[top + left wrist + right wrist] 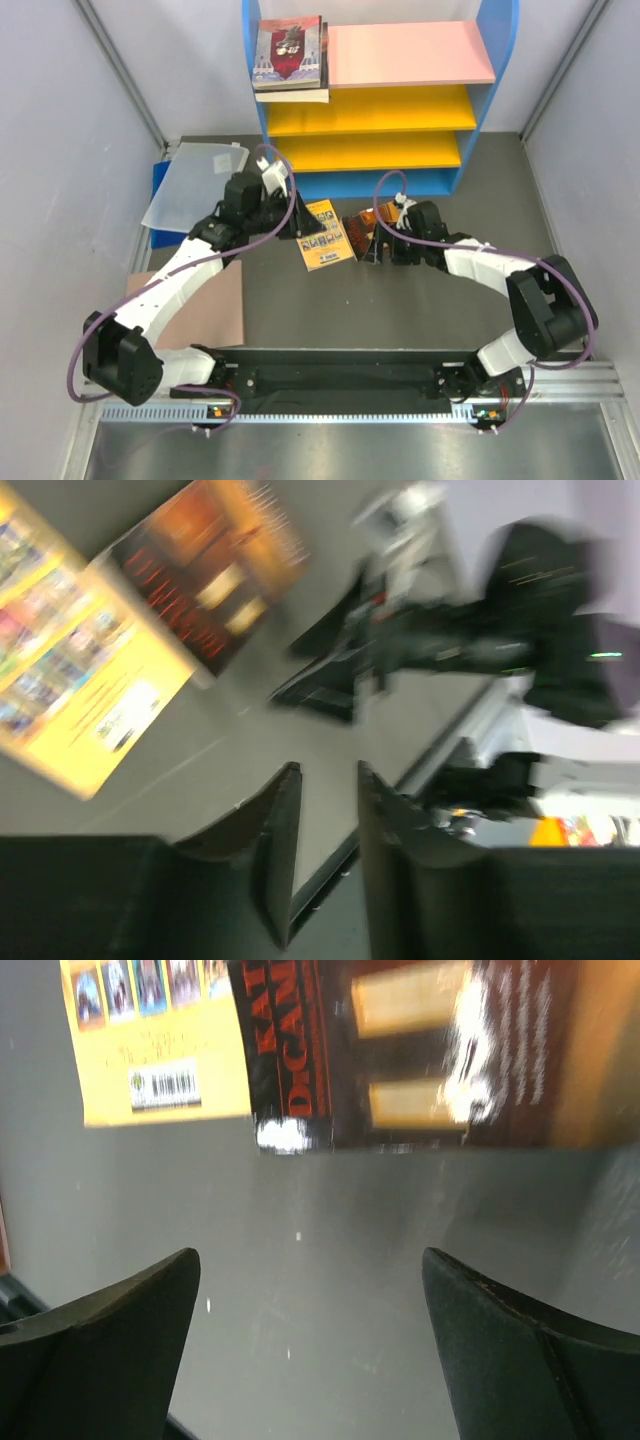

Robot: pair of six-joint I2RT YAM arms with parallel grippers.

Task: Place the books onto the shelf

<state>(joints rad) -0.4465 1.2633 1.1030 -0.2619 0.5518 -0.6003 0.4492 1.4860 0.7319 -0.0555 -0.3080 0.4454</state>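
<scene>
The shelf (410,55), blue-framed with a pink top board, stands at the back. A stack of books (290,55) lies on the left end of that board. On the table a yellow book (325,235) (80,680) (150,1040) lies beside a dark orange-glow book (360,230) (205,570) (430,1050). My left gripper (303,228) (327,770) hovers at the yellow book's left edge, jaws a little apart with nothing between them. From the right, my right gripper (383,248) (310,1255) stands wide open over bare table just short of the dark book.
A translucent folder on a blue board (195,185) lies at the left, and a brown cardboard sheet (205,305) sits nearer, under the left arm. Grey walls close both sides. A black and metal rail (350,380) runs along the near edge.
</scene>
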